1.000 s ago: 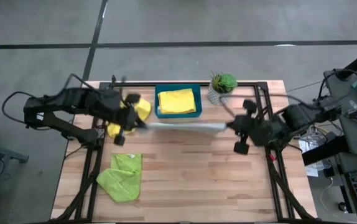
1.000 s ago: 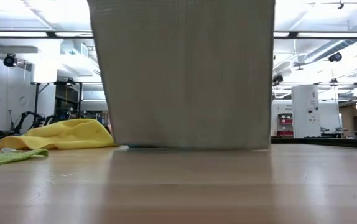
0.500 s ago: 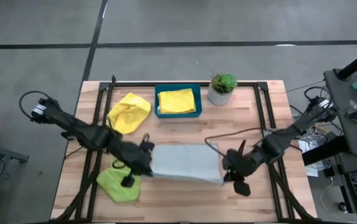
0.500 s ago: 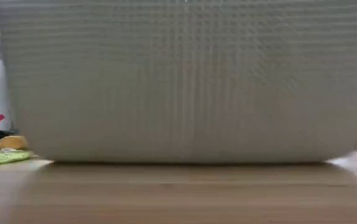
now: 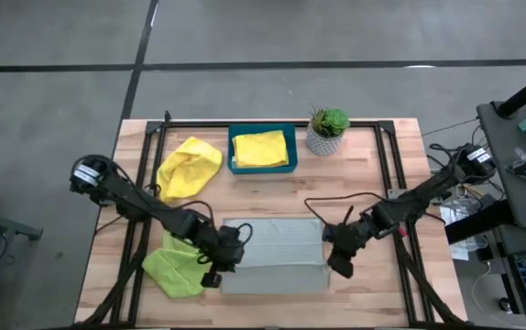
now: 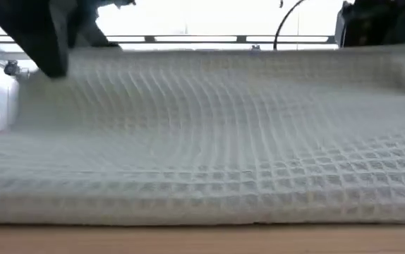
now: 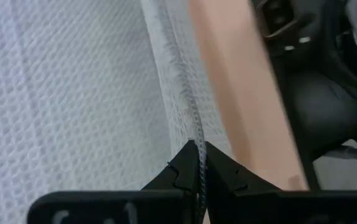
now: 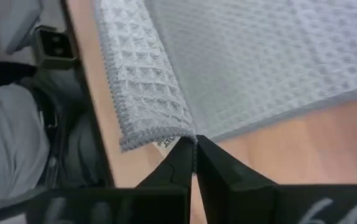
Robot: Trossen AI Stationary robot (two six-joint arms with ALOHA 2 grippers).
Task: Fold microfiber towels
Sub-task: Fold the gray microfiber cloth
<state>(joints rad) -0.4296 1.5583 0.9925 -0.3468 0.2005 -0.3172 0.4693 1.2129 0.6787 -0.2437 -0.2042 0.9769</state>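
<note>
Grey waffle-weave towel lies spread on the near middle of the wooden table, folded over on itself. The left gripper pinches its near-left corner with fingers closed on the hem; the right gripper nips the near-right corner the same way. A lime green towel lies crumpled just left, one yellow towel farther back, another yellow towel in the teal tray.

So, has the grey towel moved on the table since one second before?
Yes. The grey towel has moved away from the teal tray toward the table's near edge, held by both shut grippers.
</note>
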